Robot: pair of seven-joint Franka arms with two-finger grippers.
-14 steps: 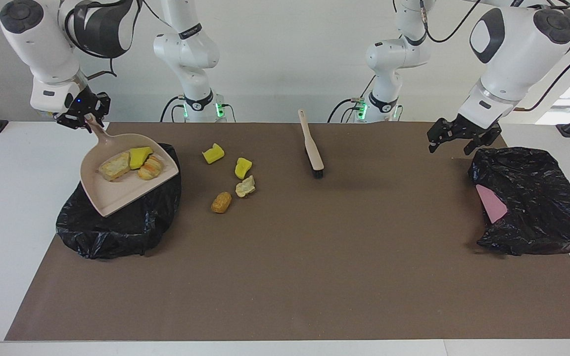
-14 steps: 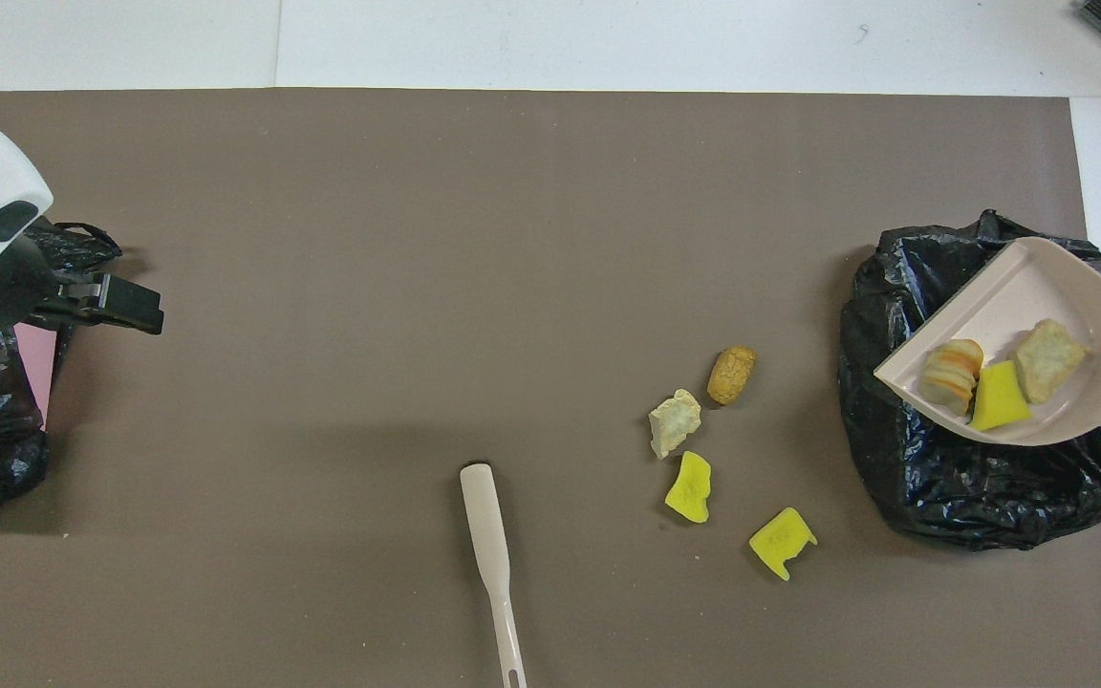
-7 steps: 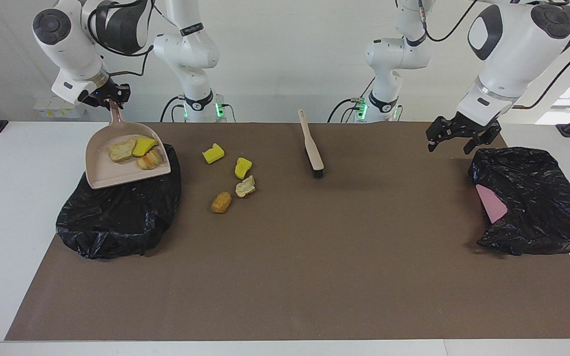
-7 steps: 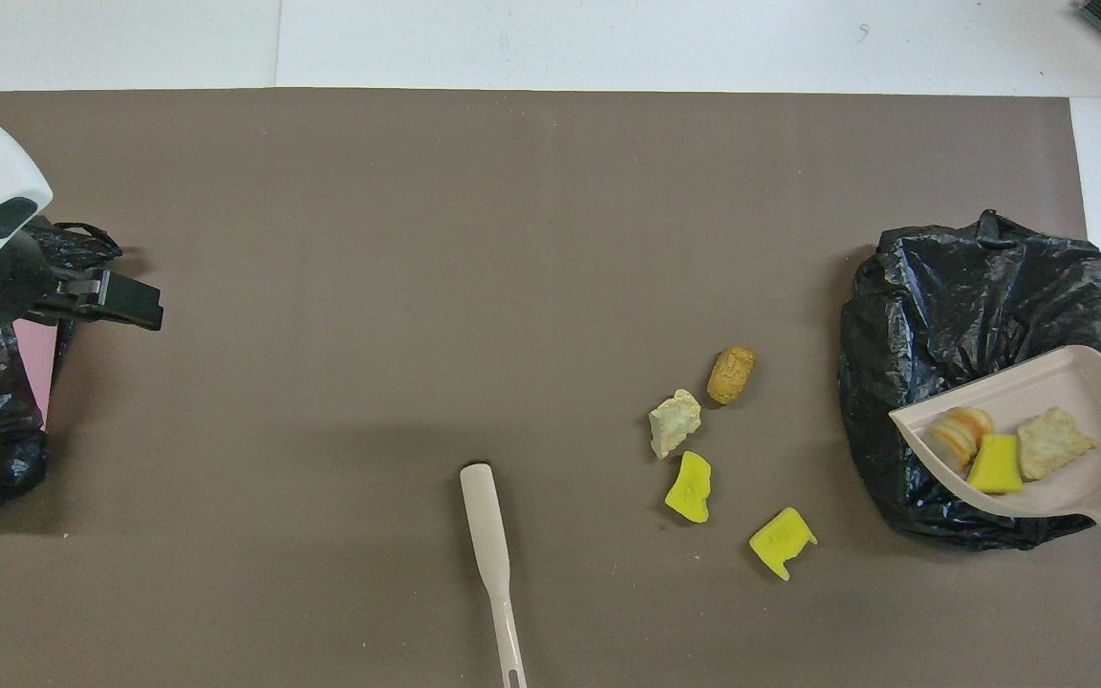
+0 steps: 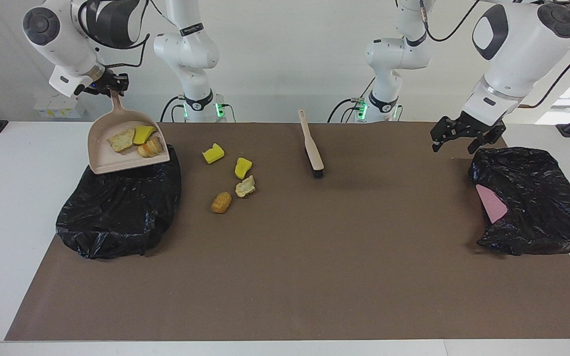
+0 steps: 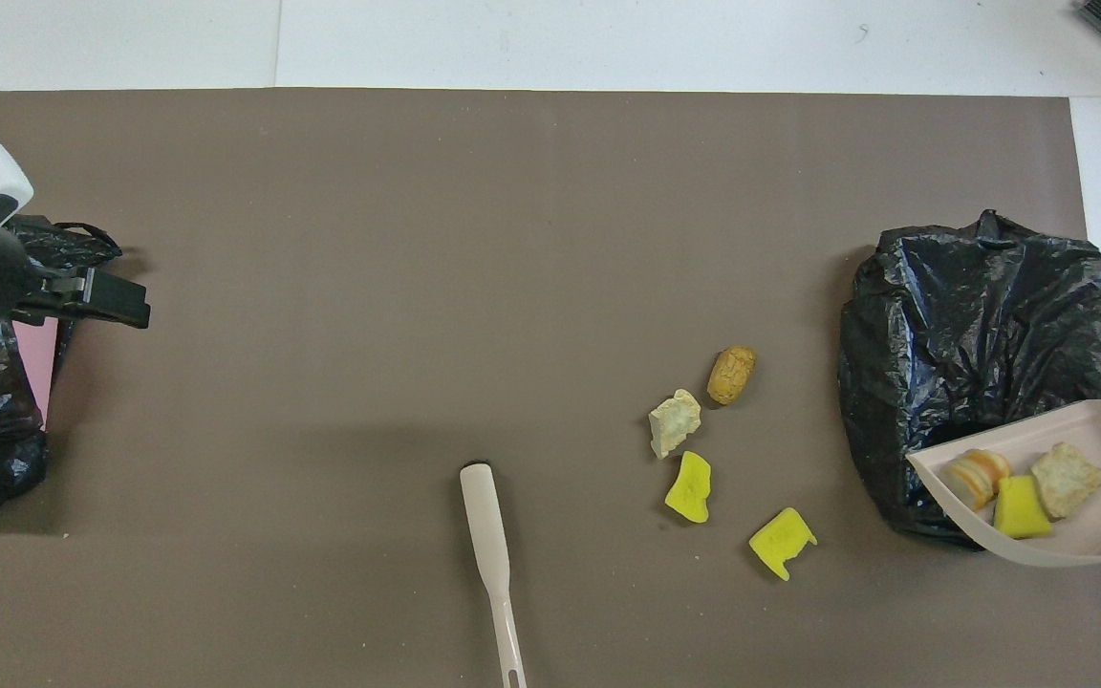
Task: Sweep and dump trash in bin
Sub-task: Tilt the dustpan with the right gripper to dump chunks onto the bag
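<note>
Currently we count three trash pieces [image 5: 133,141] in dustpan [image 5: 104,163], right gripper [image 5: 111,89] clamped on its handle over bin [image 5: 117,212] | four pieces [image 5: 233,177] unswept, beside bin | brush [image 5: 311,145] idle | left gripper [image 5: 464,135] apparently spread, waiting.

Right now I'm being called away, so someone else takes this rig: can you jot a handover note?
Right pincer: shut on the dustpan handle, pan raised over the bin bag, three trash pieces in it, none dumped yet.
Left pincer: open, holding nothing, over the second bag.
Four pieces lie on the mat beside the bin bag; brush lies mid-table.
Left: tip the pan, sweep up the four, dump.
</note>
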